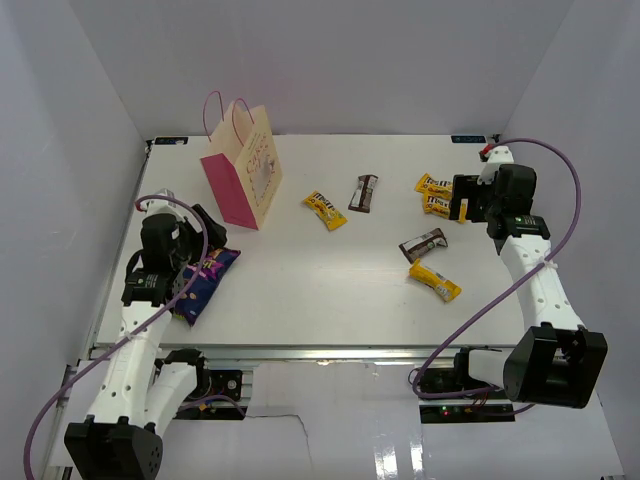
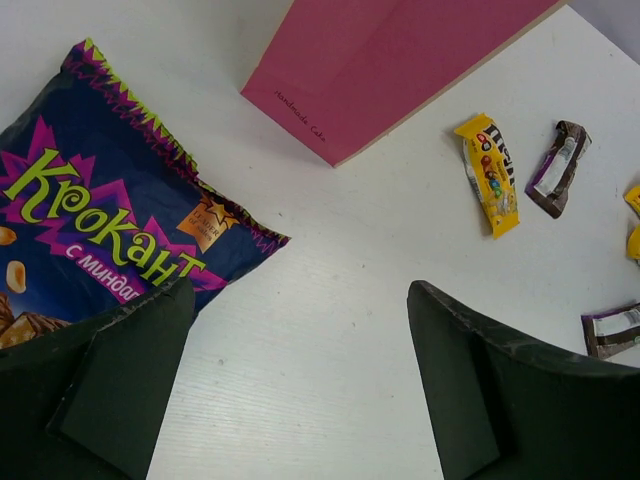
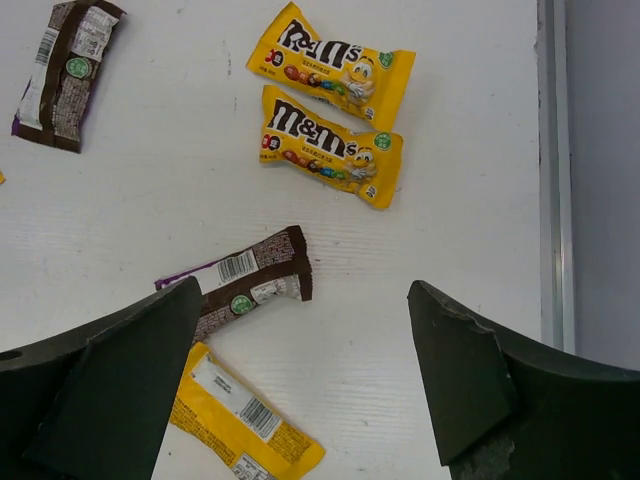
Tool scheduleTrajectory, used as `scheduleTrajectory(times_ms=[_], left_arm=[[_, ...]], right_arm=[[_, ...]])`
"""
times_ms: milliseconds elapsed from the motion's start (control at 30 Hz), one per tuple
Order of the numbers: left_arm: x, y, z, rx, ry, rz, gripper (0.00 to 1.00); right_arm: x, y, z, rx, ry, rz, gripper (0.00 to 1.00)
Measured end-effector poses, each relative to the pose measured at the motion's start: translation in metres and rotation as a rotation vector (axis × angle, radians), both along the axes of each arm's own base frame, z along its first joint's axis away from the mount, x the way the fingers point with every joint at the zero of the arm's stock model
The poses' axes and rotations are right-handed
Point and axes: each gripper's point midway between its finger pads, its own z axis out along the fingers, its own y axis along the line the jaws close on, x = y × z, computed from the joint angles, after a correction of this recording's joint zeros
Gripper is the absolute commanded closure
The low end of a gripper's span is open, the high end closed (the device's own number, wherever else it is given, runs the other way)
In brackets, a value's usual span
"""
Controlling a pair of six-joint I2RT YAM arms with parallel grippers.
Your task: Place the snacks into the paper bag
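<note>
The paper bag (image 1: 243,165) stands upright at the back left; its pink side (image 2: 390,60) fills the top of the left wrist view. The blue-purple pack (image 1: 207,280) lies flat by my left gripper (image 1: 211,231). That gripper (image 2: 300,370) is open and empty, its left finger over the pack's (image 2: 90,210) corner. My right gripper (image 1: 460,198) is open and empty above the table (image 3: 300,370). Two yellow packets (image 3: 330,145) lie just beyond it. A brown bar (image 3: 245,285) and a yellow packet (image 3: 240,415) lie by its left finger.
Another yellow packet (image 1: 325,210) and a brown bar (image 1: 364,192) lie mid-table; both show in the left wrist view, the packet (image 2: 488,172) left of the bar (image 2: 558,168). White walls enclose the table on three sides. A metal rail (image 3: 553,170) marks the right edge.
</note>
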Motion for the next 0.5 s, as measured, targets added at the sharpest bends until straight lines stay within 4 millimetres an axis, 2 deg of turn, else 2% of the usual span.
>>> scheduleTrajectory(times_ms=[167, 233, 367, 500], left_arm=[[-0.003, -0.006, -0.017, -0.067, 0.079, 0.015, 0.02], [-0.005, -0.006, -0.028, -0.090, 0.133, 0.039, 0.02], [-0.013, -0.002, -0.054, -0.122, 0.259, 0.119, 0.02], [-0.017, 0.005, -0.062, -0.122, 0.333, 0.187, 0.03]], right_arm=[[-0.001, 0.012, 0.000, 0.021, -0.002, 0.077, 0.10], [-0.005, 0.026, -0.001, 0.022, 0.003, 0.190, 0.10], [-0.028, 0.068, -0.005, -0.005, 0.013, 0.555, 0.10], [-0.051, 0.102, -0.005, 0.004, -0.005, 0.826, 0.10]])
